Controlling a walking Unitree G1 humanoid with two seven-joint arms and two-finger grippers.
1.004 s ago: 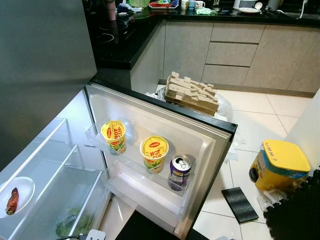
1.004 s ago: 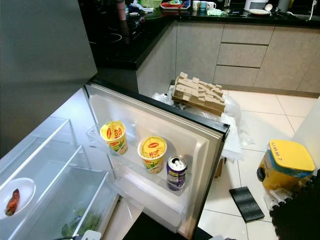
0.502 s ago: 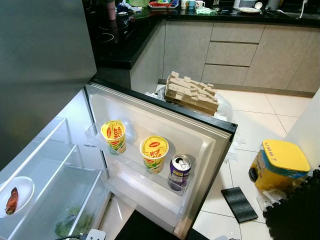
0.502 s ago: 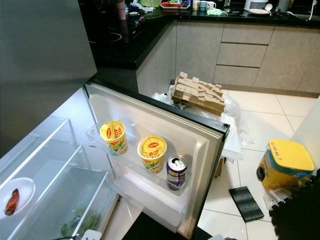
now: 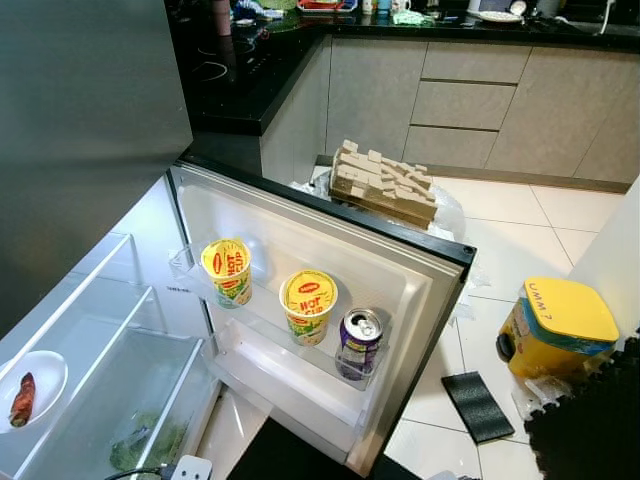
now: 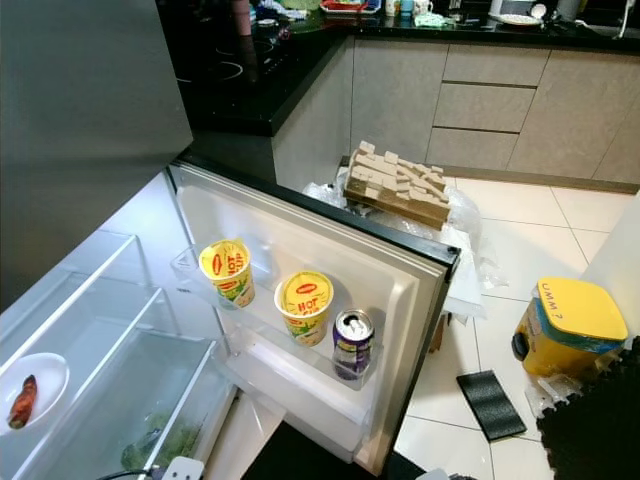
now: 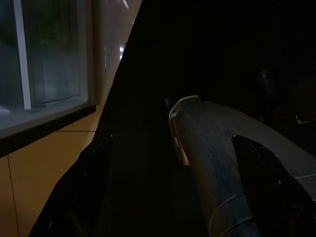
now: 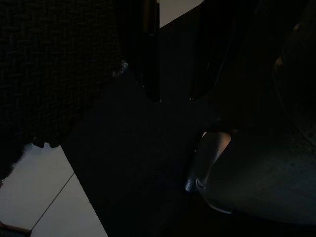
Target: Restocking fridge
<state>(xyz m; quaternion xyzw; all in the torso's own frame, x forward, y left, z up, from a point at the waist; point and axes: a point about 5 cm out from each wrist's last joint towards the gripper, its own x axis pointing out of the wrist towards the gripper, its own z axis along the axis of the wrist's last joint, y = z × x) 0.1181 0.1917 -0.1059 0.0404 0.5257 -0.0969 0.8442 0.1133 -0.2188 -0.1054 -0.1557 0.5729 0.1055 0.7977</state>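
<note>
a: we stand over the open white fridge door (image 5: 400,290), its inner face turned up toward us. on its clear door shelf (image 5: 280,345) sit two yellow noodle cups with red labels (image 5: 227,272) (image 5: 308,306) and a purple drink can with a silver top (image 5: 359,343), all upright in a row, the can nearest the door's free edge.

b: and inside the cabinet?

a: a small white plate with a reddish piece of food (image 5: 30,390) on a glass shelf to our left, and leafy greens in the clear drawer (image 5: 140,440) below.

b: our grippers?

a: both arms hang idle in the dark. the left gripper (image 7: 173,182) looks spread, its fingers well apart and empty. the right gripper (image 8: 173,74) points at the floor; we cannot tell how it is set, though we see nothing in it.

b: so which arm goes first?

a: we judge the door shelf lies ahead and below, roughly central, so either arm must first rise. no fresh stock is in either gripper yet.
</note>
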